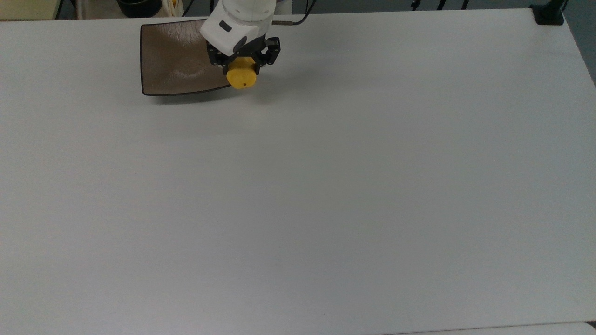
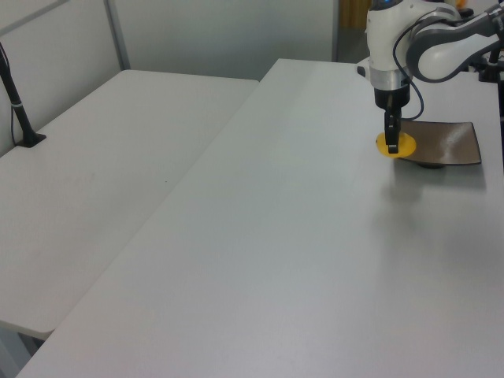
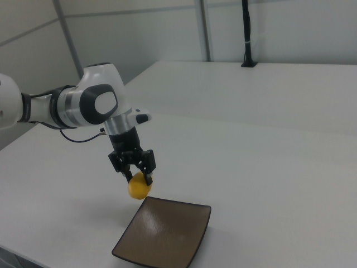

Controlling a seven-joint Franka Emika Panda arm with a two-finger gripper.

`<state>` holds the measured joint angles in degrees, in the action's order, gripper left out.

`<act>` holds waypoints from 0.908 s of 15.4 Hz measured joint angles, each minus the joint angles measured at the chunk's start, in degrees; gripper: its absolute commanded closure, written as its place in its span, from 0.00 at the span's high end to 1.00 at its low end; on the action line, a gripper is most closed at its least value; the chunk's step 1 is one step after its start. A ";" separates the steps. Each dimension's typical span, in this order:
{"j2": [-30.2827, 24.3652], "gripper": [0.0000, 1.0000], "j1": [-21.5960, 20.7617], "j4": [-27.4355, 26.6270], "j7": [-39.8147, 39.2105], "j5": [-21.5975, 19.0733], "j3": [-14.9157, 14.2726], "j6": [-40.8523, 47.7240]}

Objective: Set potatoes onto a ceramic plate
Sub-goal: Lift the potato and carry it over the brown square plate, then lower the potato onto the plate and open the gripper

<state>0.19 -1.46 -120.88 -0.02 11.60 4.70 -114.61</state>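
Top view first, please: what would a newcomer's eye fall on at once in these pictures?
The yellow potato, clamped in the gripper, hangs in the air at the plate's corner near the top view's upper left. The brown square plate lies bare at the white table's far edge. In the right view the potato is just above the plate's far left corner.

Count, placed relative to plate:
- Potato (image 1: 241, 78) (image 2: 391, 145) (image 3: 138, 187): one, yellow, one tiny dark spot; lifted, at plate's edge nearest arm.
- Ceramic plate (image 1: 172, 60) (image 2: 449, 144) (image 3: 167, 234): one, square, brown, dark rim.
- Robot arm (image 3: 72, 106): one, white, reaching over plate side.
- Gripper (image 1: 243, 65) (image 2: 391, 135) (image 3: 134, 167): one, two black fingers (image 3: 146, 162) clamped on potato.
- White surface (image 1: 326, 186): one under plate; second (image 2: 102, 157) alongside, well apart from plate.
- Black posts (image 2: 16, 102): two, one on second surface, one at corner of plate's surface, both far from plate.
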 measured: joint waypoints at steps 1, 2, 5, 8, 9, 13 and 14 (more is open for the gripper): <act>-0.09 0.58 0.15 0.09 0.00 0.39 -0.43 0.04; -0.22 0.64 0.72 0.15 0.00 0.71 -0.66 0.59; -0.33 0.97 1.47 0.23 -0.75 2.56 -0.77 3.85; -0.32 1.00 1.83 0.19 -0.83 4.18 -0.79 4.82; -0.33 1.00 1.92 0.19 -0.88 4.31 -0.79 4.83; -0.33 1.00 1.97 0.19 -1.00 4.34 -0.79 4.84; -0.33 1.00 1.97 0.19 -1.00 4.34 -0.79 4.84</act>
<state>-0.13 0.51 -120.68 -1.02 15.94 3.91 -109.76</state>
